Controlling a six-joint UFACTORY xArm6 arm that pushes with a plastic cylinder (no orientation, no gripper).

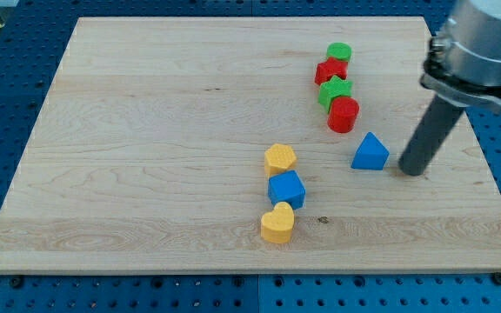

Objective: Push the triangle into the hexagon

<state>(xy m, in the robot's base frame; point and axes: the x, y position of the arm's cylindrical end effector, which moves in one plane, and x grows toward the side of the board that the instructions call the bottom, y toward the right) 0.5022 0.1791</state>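
Note:
A blue triangle (370, 152) lies right of the board's middle. A yellow hexagon (280, 158) lies to its left, with bare wood between them. My tip (411, 169) rests on the board just right of the triangle, a small gap apart. The dark rod rises from it to the view's upper right.
A blue cube (286, 188) and a yellow heart (277, 223) sit just below the hexagon. Above the triangle stand a red cylinder (344, 114), a green star (335, 90), a red star (330, 71) and a green cylinder (339, 53). The wooden board (146, 130) lies on a blue perforated table.

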